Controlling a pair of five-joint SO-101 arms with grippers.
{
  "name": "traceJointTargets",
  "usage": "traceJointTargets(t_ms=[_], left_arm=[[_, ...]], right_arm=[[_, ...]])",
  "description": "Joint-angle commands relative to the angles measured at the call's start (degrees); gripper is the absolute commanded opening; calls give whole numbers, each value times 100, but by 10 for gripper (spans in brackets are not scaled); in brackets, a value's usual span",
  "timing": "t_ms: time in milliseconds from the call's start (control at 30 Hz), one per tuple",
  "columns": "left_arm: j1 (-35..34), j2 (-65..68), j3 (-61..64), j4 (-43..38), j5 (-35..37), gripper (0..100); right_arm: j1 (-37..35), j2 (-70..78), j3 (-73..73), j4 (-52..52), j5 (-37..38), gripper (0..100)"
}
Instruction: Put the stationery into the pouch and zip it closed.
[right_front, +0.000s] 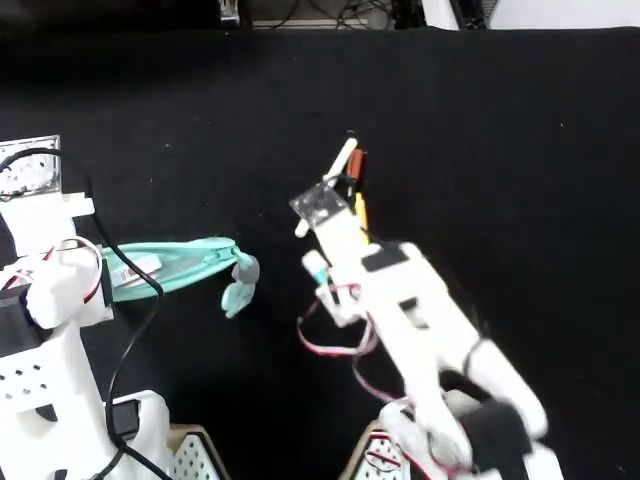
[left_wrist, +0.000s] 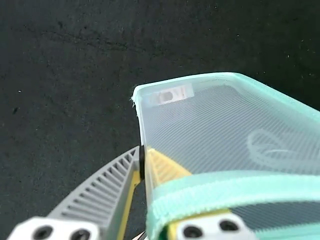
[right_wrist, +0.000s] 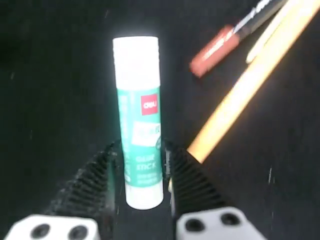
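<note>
Your black table (right_front: 520, 150) carries everything but the pouch and the glue. The biggest piece is the mint mesh pouch (right_front: 175, 262), held up off the table at the left side with its long axis across the table and its tab (right_front: 240, 284) hanging off the end nearer the middle. Your left gripper (left_wrist: 142, 159) is clamped on the pouch's other end. In the left wrist view the grey ribbed finger (left_wrist: 100, 192) sits outside the edge and the yellow one shows through the mesh, with their tips meeting on the seam. You cannot tell from these pictures whether the zip is open.

Your right gripper (right_wrist: 142, 150) is well apart from the pouch, out past the middle of the table, low over the loose stationery. Its jaws are closed on the glue. They straddle the lower half of the glue (right_wrist: 136, 90), one ribbed finger (right_wrist: 95, 175) on each side, pressed against both flanks. The glue is held between the fingers, in line with the jaws, its white cap end pointing away from the wrist.

Just beside the glue, outside one finger, lies the orange pencil (right_wrist: 250, 80), slanting away from the gripper. The red-capped pen (right_wrist: 217, 47) lies beyond it, close alongside, clear of the jaws.
</note>
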Motion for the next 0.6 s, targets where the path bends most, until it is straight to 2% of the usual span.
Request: traceJointTargets(t_ms=[0, 67, 167, 200, 400, 567], left_arm=[[110, 44, -295, 53, -44, 30], [110, 44, -295, 53, -26, 30], [75, 62, -286, 53, -26, 30], [75, 62, -277, 53, -26, 30], [66, 44, 163, 53, -26, 30], [110, 44, 57, 18, -18, 30]], right_arm=[[79, -1596, 532, 756, 387, 21], [70, -2308, 848, 1213, 589, 81], [211, -3002, 1130, 1345, 774, 215], [246, -3108, 1147, 1345, 782, 229], [-105, -3108, 1059, 1327, 747, 213], [-387, -2457, 470, 1204, 642, 208]])
